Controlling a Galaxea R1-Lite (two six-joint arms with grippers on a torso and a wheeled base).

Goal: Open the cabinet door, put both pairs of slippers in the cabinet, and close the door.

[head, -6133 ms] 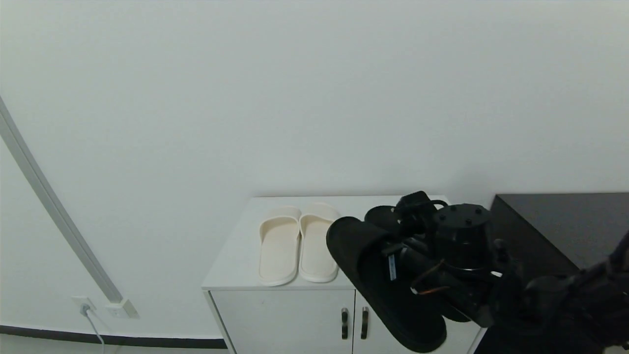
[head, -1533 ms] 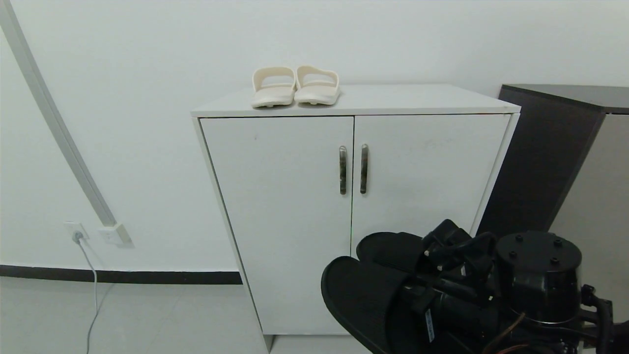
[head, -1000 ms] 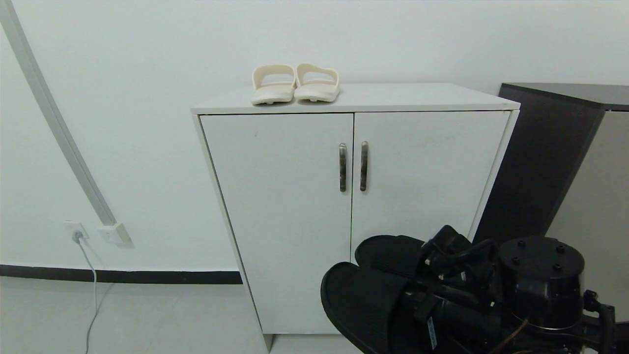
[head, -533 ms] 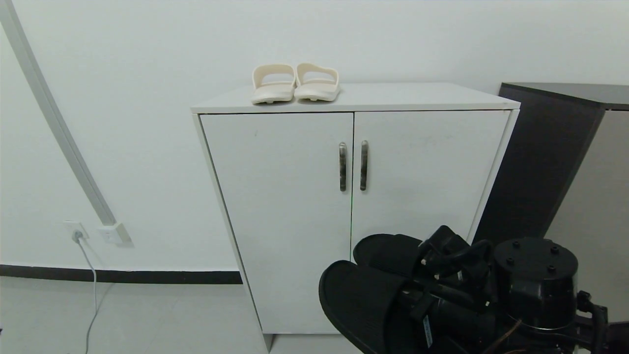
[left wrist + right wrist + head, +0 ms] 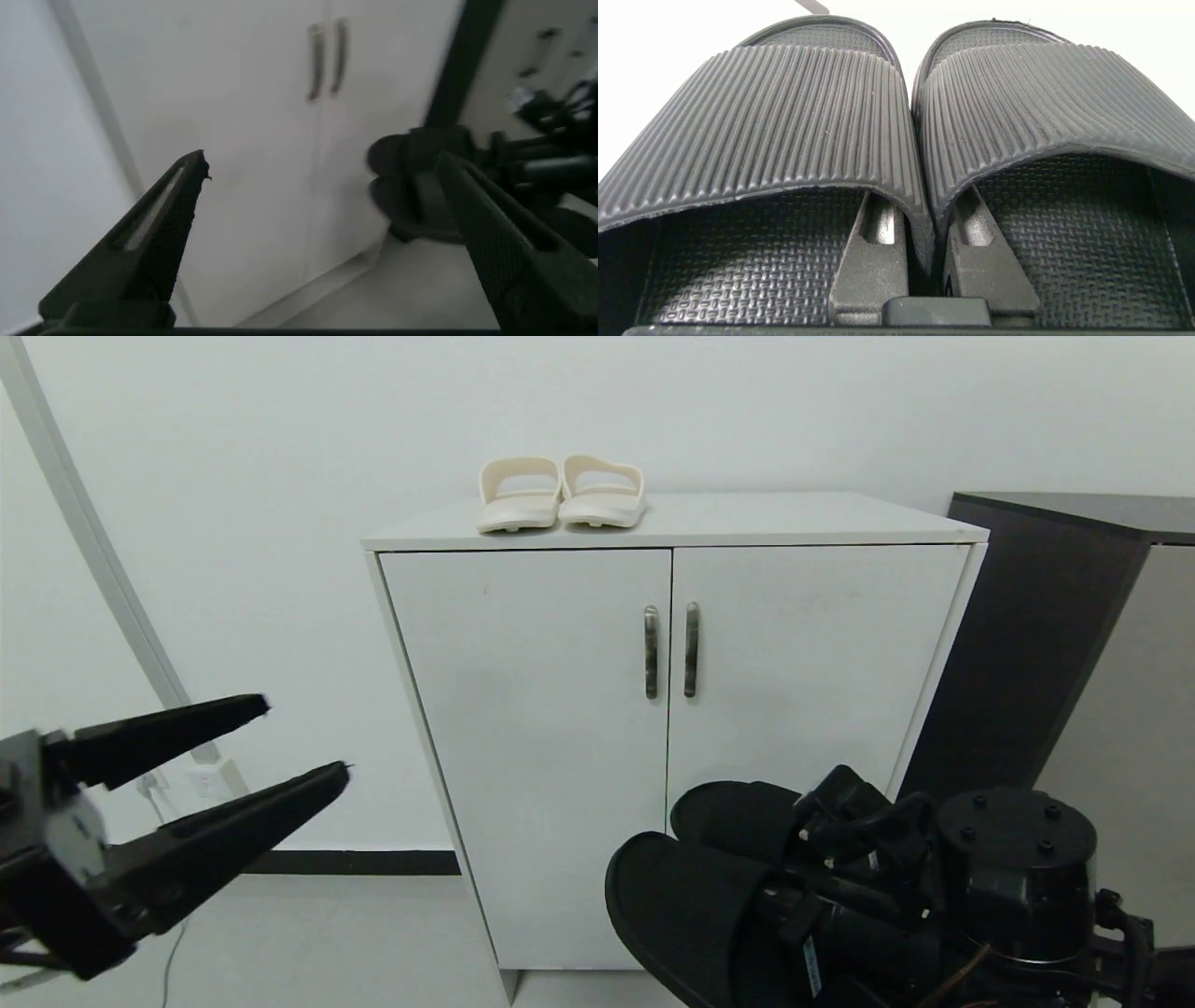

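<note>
The white cabinet [image 5: 541, 728] stands with both doors shut, its two dark handles [image 5: 670, 651] side by side at the middle. A pair of white slippers [image 5: 560, 493] rests on its top, left of centre. My right gripper [image 5: 794, 887] is low in front of the right door, shut on the pair of black slippers [image 5: 700, 896]; in the right wrist view its fingers [image 5: 870, 257] pinch the two inner edges under the ribbed straps [image 5: 785, 112]. My left gripper [image 5: 306, 735] hangs open left of the cabinet, facing the doors [image 5: 252, 140], with nothing between its fingers.
A dark cabinet [image 5: 1046, 635] stands against the white one's right side. On the left wall are a slanted conduit [image 5: 84, 532] and a socket, with a cable hanging to the grey floor [image 5: 327, 943].
My open left gripper has come into the head view from the lower left. The right gripper with the black slippers has barely moved. Since 6 s ago the camera has dropped lower.
</note>
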